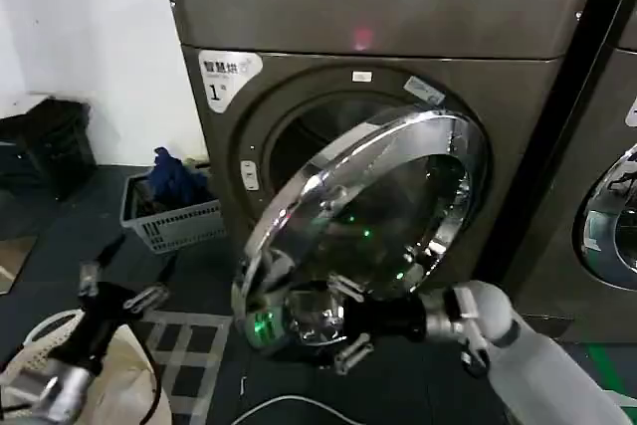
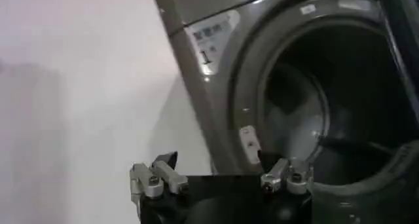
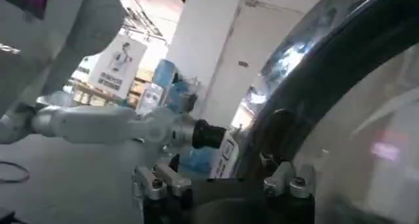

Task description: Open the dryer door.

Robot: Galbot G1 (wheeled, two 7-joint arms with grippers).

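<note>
So the dryer door (image 1: 373, 211) is swung partway out from the dryer (image 1: 378, 57), chrome rim tilted toward the camera and the dark drum opening showing behind it on the hinge-free side. The right gripper (image 1: 323, 330) sits right at the lower edge of that rim, fingers spread, one above and one below; I can't tell for sure if they're touching the chrome, though the right wrist view has the curved rim and glass just past the fingertips (image 3: 288, 179).

The left gripper (image 1: 119, 296) hangs low on the left, well apart from the door, fingers spread and holding nothing. Its wrist camera looks at the open drum and the "1" sticker (image 2: 208, 42).

On the floor by the dryer's left side there's a grey laundry basket (image 1: 174, 221) with blue clothes (image 1: 174, 176). Another machine (image 1: 607, 146) stands right of the dryer.
</note>
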